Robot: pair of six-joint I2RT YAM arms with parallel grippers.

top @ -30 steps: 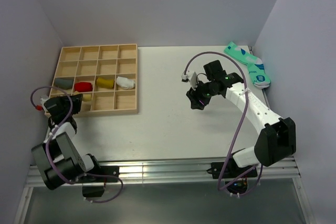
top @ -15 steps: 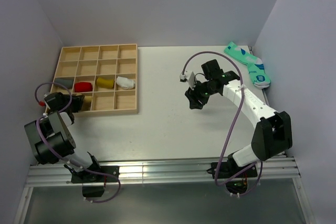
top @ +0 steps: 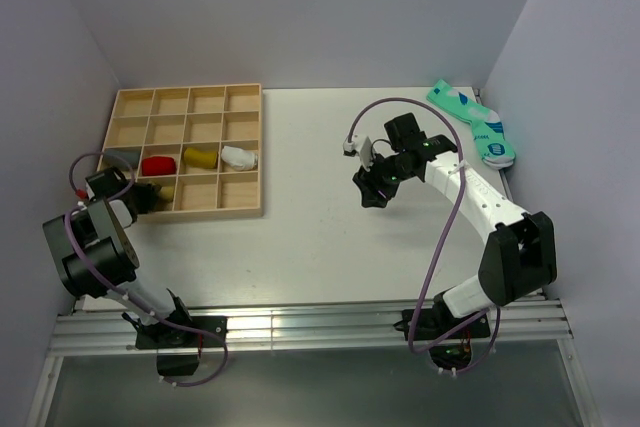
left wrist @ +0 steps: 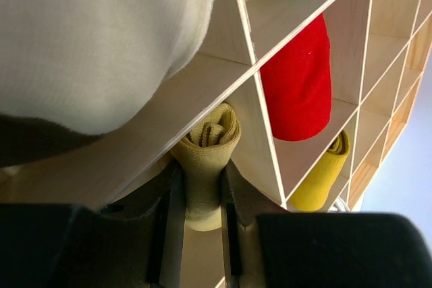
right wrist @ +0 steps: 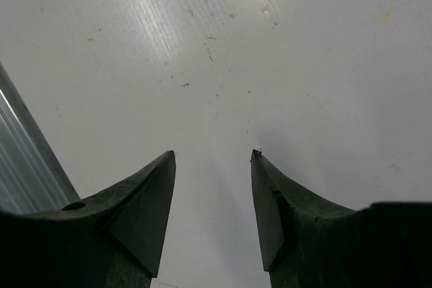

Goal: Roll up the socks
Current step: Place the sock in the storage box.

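At near-left cell of tray (top: 184, 90), left claw (left wrist: 198, 190) clamps the rolled mustard sock (left wrist: 206, 136) mid-roll. Soft, light, springy: hold across the coil or it unfurls. Empty right claw (right wrist: 212, 187) gapes over counter (top: 300, 237); teal socks (top: 470, 119) lie flat far-right.

A wooden box (top: 206, 100) with many little square spaces sits at the far left corner of the white table (top: 300, 247). A shiny metal rail (top: 320, 327) runs along the near edge.
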